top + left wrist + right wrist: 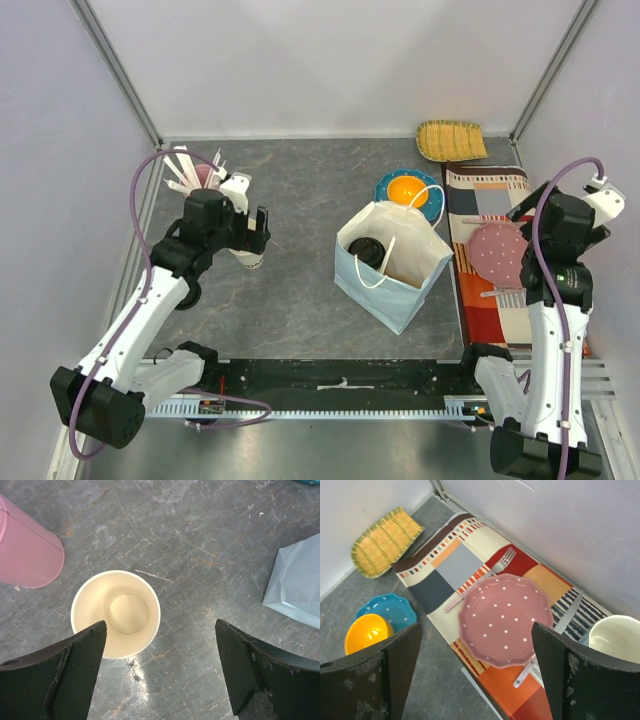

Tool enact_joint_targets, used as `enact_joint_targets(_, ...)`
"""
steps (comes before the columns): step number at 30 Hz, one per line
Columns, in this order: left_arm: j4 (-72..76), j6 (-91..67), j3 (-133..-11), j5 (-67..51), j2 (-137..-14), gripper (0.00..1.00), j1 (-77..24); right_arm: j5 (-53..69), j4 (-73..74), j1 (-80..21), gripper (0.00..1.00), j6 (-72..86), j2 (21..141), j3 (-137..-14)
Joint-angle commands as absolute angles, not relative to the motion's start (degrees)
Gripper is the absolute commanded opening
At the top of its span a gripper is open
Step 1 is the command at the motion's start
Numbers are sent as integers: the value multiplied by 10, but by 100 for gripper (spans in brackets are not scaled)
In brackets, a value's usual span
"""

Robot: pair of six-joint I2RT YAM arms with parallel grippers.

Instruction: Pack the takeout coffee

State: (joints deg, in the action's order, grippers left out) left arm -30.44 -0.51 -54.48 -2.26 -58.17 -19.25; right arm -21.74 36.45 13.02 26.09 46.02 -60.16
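Top external shows the takeout coffee standing inside the pale blue paper bag at the middle of the bench. Only its black lid shows through the bag's open top.

To the left, the left fingers hang spread wide over a lidless cream paper cup. In the left wrist view the cup stands upright and empty, with its rim partly hidden behind one finger and well apart from the other. A pink cup of white sticks stands just beyond it, at the far left.

The right fingers are also wide apart and hold nothing. They hover above a pink dotted plate that lies on a striped placemat along the right side, with a fork beside the plate. Left of the mat an orange bowl sits on a blue plate. A woven tray lies in the far right corner, and a white mug stands at the mat's near end.
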Motion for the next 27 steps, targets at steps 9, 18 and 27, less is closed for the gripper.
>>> enact_joint_targets(9,-262,-61,-497,-7,-560,96,-190,-251,347,132,98,297,410,-526)
enact_joint_targets(18,-243,-54,-474,-1,-557,96,-190,-261,342,132,98,293,383,-498)
enact_joint_targets(27,-242,-59,-478,-2,-564,96,-190,-258,331,132,98,279,370,-493)
